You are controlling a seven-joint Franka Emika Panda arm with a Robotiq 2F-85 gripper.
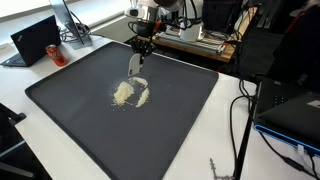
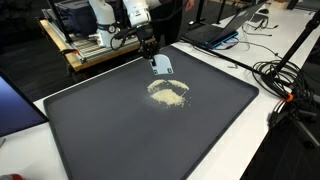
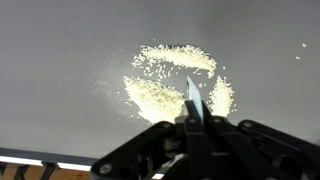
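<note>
My gripper (image 1: 140,48) (image 2: 148,48) hangs over the far part of a large dark mat (image 1: 80,130) (image 2: 150,140). It is shut on a thin, flat, pale blue tool (image 1: 135,63) (image 2: 162,66) that points down, its tip a little above the mat. A loose pile of pale grains (image 1: 130,93) (image 2: 168,93) lies on the mat just in front of the tool. In the wrist view the gripper (image 3: 197,122) rises from the bottom edge. There the tool (image 3: 193,95) shows edge-on as a narrow blade over the split pile of grains (image 3: 160,90). Stray grains are scattered around the pile.
An open laptop (image 1: 35,42) and a red can (image 1: 57,52) sit on the white table beyond the mat's corner. More laptops (image 1: 295,110) (image 2: 225,25) and tangled cables (image 1: 245,120) (image 2: 290,80) crowd another side. A wooden cart (image 2: 90,45) stands behind the arm.
</note>
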